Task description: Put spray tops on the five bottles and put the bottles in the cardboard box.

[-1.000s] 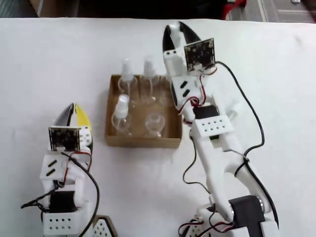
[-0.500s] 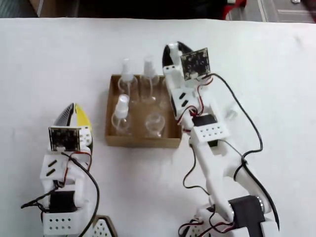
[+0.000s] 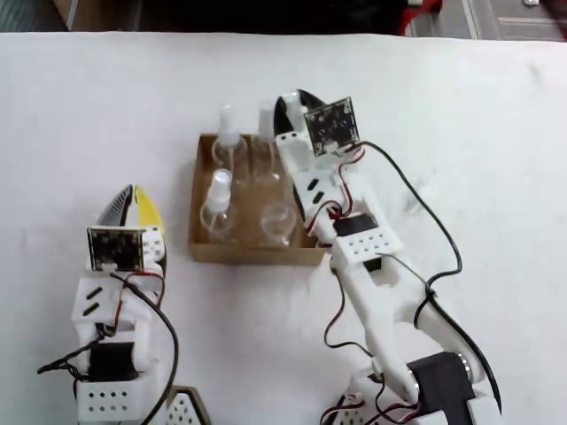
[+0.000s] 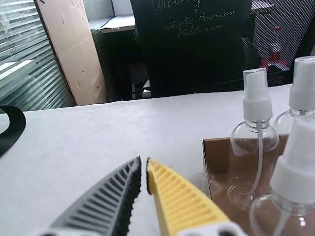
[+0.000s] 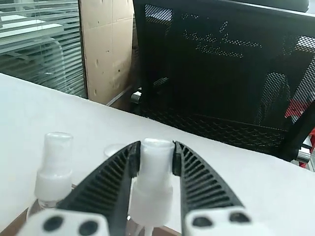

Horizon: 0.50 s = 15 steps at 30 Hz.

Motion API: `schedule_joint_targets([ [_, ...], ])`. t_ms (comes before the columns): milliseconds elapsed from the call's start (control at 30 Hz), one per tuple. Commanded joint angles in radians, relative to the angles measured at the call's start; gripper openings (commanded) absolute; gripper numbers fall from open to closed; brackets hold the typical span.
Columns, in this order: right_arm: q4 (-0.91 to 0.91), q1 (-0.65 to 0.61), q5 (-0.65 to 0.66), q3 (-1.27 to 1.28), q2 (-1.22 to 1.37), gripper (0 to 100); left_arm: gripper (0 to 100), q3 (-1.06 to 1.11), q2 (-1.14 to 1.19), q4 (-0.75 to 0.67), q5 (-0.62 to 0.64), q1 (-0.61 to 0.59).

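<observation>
Over the last second the right arm has swung leftward from the box's right edge. The right gripper (image 5: 155,147) now has its black fingers (image 5: 110,179) pressed against both sides of a white spray top (image 5: 156,172) at the back right of the cardboard box (image 3: 257,255), at upper centre of the high view. I judge it is bringing this top to the back-right bottle. The front-row bottle (image 3: 277,220) looks uncapped, so work remains. The left gripper (image 4: 142,169), at lower left on the white surface (image 3: 106,88), has kept still, its fingers closed on nothing. The right wrist view shows the contact on the top. In the high view the arm covers that contact, but the box layout is plain. The left wrist view shows the capped bottles (image 4: 256,142) side-on.
</observation>
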Motion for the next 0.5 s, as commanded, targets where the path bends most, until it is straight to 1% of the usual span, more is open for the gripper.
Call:
schedule_joint_targets([
  [0,-0.013,-0.001,0.009,0.006,-0.004,1.6,2,-0.003,-0.01,-0.021,-0.009,0.007],
  [133,-0.061,-0.001,0.009,0.044,-0.005,1.6,2,-0.003,-0.01,-0.021,-0.009,0.007],
  [367,-0.286,-0.004,0.015,0.192,-0.068,1.6,2,-0.003,-0.01,-0.021,-0.009,0.007],
  [467,-0.298,-0.007,0.017,0.229,-0.105,1.6,2,-0.003,-0.01,-0.021,-0.009,0.007],
])
